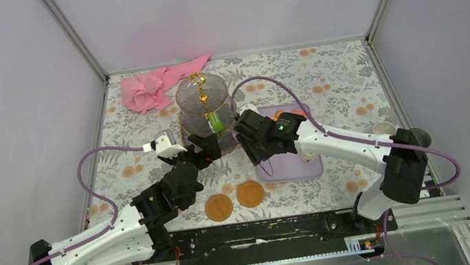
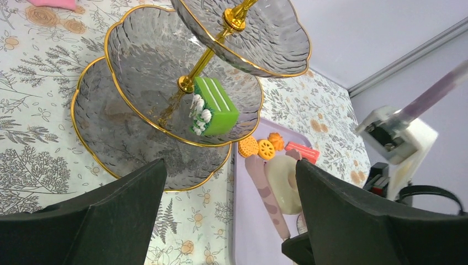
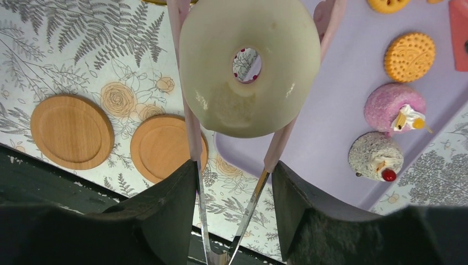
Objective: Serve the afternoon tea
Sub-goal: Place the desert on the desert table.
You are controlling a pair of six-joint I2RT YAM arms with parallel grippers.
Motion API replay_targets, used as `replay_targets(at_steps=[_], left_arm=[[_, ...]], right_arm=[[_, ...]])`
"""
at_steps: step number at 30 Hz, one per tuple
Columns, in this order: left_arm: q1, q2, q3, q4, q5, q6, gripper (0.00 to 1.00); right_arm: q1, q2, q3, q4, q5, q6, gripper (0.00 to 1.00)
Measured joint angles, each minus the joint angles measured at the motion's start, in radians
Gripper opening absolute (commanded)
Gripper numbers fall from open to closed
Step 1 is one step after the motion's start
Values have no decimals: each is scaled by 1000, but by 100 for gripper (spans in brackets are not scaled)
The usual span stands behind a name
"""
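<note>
Flowered cloth covers the table [image 1: 334,70]. At its far middle stands the glass stand [image 2: 143,61], a green cake [image 2: 214,107] on its middle tier. Just right of it, the right gripper [image 3: 234,182] clamps pink tongs [image 3: 190,132] that pinch a pale doughnut [image 3: 243,105] above the lilac tray [image 3: 342,110]. The left gripper [image 2: 230,165] gapes empty before the stand.

stand [image 2: 138,66] — dimpled clear glass, shiny gold stem [image 2: 212,49] | coasters [image 3: 72,131] — smooth matt wood
</note>
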Motion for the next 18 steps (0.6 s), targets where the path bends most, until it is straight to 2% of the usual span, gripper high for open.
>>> replay_targets(at_steps=[8, 18], left_arm=[[0, 12, 7, 0, 1, 14, 94], [0, 10, 30, 5, 1, 37, 94]], right_arm=[[1, 21, 134, -55, 37, -24, 39], [-22, 138, 260, -75, 42, -62, 39]])
